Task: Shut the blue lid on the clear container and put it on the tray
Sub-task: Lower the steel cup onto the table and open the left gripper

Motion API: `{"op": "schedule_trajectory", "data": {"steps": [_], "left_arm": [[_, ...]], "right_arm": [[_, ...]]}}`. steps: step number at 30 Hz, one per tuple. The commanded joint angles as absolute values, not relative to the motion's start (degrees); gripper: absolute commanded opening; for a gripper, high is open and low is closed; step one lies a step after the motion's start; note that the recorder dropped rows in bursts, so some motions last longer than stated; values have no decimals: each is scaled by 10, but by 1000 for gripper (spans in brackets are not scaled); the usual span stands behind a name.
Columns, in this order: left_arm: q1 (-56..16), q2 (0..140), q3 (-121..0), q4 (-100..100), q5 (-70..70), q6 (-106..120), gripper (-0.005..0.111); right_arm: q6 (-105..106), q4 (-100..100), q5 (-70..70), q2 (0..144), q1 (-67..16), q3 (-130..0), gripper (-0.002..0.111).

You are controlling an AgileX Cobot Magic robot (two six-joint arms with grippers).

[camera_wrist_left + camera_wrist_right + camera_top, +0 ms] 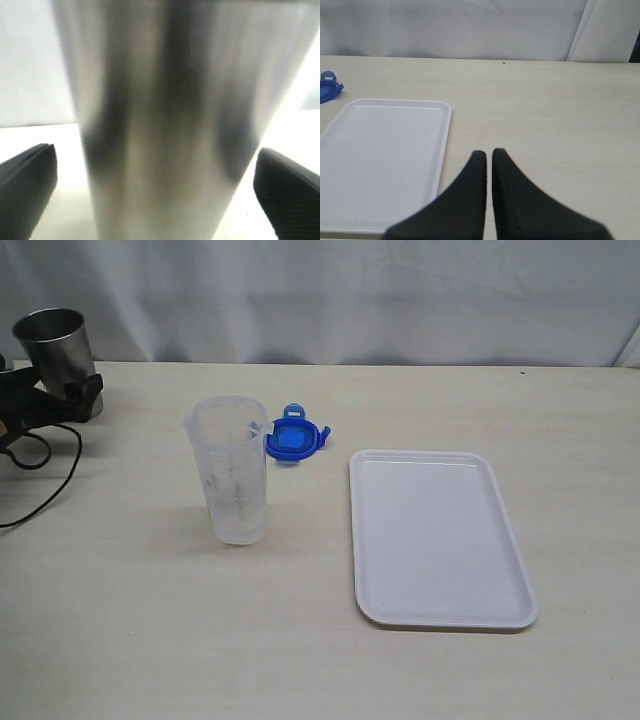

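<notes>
Straddling the steel cup (55, 345), left gripper (156, 170) jaws spread, no grip; right gripper (489, 153) pressed together, empty, near tray (440, 540); blue lid (295, 439) lies at 1 o'clock of upright clear container (232, 475), 3 o'clock from left gripper. Left arm likely nearer.

No legible text is found; faint printed markings are seen on the clear container (232, 475), but they cannot be read.

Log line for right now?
left gripper open around steel cup | right gripper shut, empty | lid off, beside container | container off tray
</notes>
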State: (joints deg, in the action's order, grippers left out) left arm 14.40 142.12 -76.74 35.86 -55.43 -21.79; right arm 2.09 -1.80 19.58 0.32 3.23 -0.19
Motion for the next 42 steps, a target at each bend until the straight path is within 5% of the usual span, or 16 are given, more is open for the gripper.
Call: {"op": "schedule_trajectory", "data": {"steps": [1, 29, 42], "left_arm": [[163, 1420, -732, 363, -611, -223, 105], [196, 1288, -514, 470, -700, -208, 105], [185, 1210, -514, 628, -700, -466, 105]], "right_arm": [[21, -18, 196, 0, 32, 0, 4], [21, -18, 196, 0, 32, 0, 4], [21, -18, 196, 0, 32, 0, 4]]}}
